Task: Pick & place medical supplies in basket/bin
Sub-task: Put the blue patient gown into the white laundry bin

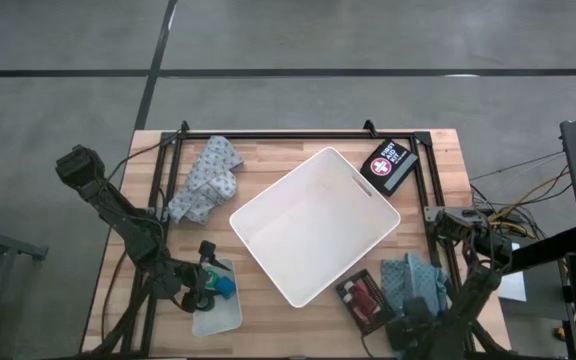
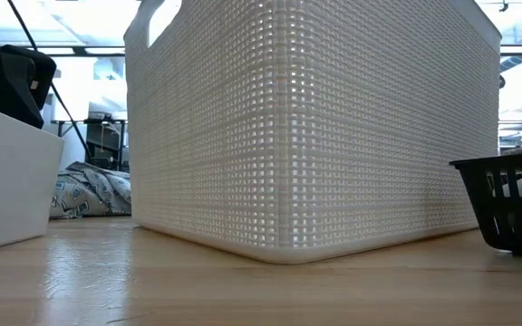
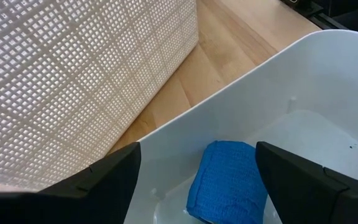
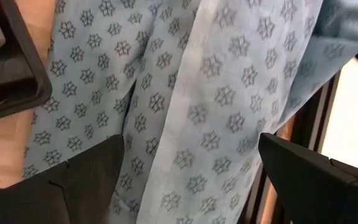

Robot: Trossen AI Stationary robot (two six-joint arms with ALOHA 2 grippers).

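Left wrist view: two dark fingers spread wide at the near edge, a blue rolled fabric bandage lying between them, low in a small translucent white tray. Nothing pinched yet. Roll's long axis runs away from the wrist, about in line with the gap. Beyond the tray wall, the latticed side of the large white plastic bin, close by.

Right wrist view: dark fingers spread, empty, over a pale blue star-printed cloth. Black tray corner beside it.

High view: bin sits mid-surface, rotated on a diagonal, looks empty. Left gripper at the small tray near the front left; right gripper low at front right by the cloth and a black tray of red items. Second patterned cloth rear left; dark flat case with a red cross rear right. Right arm looks nearer a grasp; bin lies up and to its left.

Low view: bin wall fills the frame; black mesh basket at one side.
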